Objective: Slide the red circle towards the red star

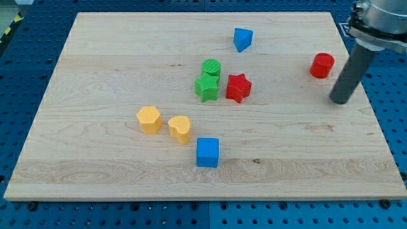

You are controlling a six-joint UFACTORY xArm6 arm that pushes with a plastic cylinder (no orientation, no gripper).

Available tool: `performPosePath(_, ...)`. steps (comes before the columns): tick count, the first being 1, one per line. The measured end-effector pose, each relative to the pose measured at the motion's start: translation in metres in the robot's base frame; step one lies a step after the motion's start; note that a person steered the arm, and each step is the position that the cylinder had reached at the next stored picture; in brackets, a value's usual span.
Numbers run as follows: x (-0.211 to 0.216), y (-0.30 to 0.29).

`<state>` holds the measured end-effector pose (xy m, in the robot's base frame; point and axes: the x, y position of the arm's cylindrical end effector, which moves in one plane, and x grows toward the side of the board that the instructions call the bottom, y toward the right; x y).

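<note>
Red circle [322, 65]: light, rigid, likely slides easily; push its right face toward red star [238, 88]. My tip [339, 100] sits just lower-right, apart; no gripper fitted.

A pale, matt wooden board [95, 57] with visible grain lines is seen, resting on a blue perforated surface [25, 70] that looks like painted metal. The red circle block [322, 65] and the red star block [238, 88] appear to be matt plastic with plain faces. The dark rod ending in my tip [340, 101] is smooth and dull, below a shinier metal collar [381, 16].
</note>
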<state>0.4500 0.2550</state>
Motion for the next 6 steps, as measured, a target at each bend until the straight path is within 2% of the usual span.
performPosePath(1,0.000,0.030)
performPosePath(2,-0.008,0.032)
performPosePath(3,-0.031,0.037)
performPosePath(4,-0.075,0.037)
performPosePath(5,-0.099,0.007)
performPosePath(6,-0.099,-0.024)
